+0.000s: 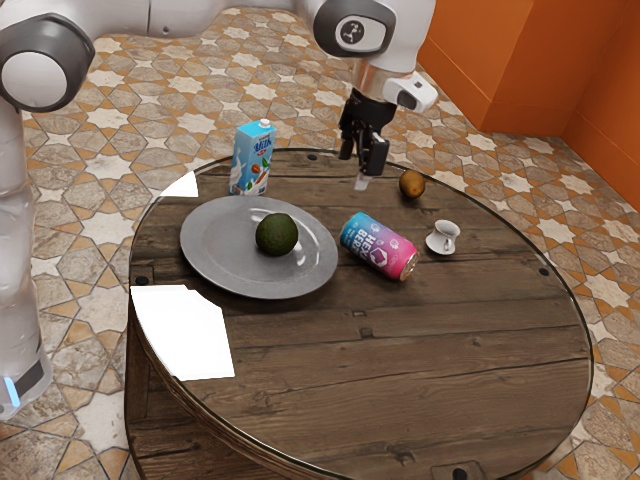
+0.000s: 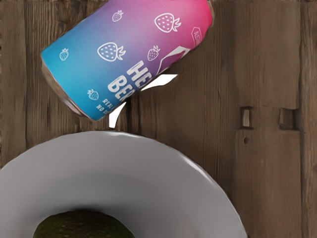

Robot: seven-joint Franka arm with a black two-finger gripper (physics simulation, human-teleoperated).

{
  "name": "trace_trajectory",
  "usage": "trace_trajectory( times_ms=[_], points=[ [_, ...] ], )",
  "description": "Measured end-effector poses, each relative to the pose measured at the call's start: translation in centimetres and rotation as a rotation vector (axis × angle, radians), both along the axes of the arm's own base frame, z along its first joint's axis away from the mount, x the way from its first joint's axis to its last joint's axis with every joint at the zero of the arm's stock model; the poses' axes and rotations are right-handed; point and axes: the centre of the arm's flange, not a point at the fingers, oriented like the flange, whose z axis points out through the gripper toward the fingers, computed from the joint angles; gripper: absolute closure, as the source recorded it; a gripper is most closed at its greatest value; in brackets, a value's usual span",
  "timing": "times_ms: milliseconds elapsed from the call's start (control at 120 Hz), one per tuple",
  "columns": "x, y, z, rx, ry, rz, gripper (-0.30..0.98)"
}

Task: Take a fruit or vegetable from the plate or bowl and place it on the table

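Note:
A dark green avocado point(image 1: 277, 235) rests on the grey plate point(image 1: 213, 265). My gripper point(image 1: 360, 163) is high over the far part of the table point(image 1: 400, 350), beyond the plate and can in the exterior view and clear of the avocado. Its black fingers stand apart and are open, with no fruit between them. In the wrist view, the avocado point(image 2: 84, 225) is partly cut off inside the plate point(image 2: 148, 163).
A blue-pink can point(image 1: 379, 246) lies beside the plate; the wrist view has the can point(image 2: 124, 54) near its rim. A milk carton point(image 1: 253, 158) stands behind the plate. A brown round fruit point(image 1: 412, 184) and a white cup point(image 1: 445, 236) are toward the exterior view's right.

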Motion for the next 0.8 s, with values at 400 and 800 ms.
trace_trajectory(
  times_ms=[400,800],
  points=[
    [-0.8,5.6,14.7,0.068,-0.187,0.070,0.00],
    [-4.9,6.5,-2.1,-0.052,0.050,0.390,0.00]
  ],
)
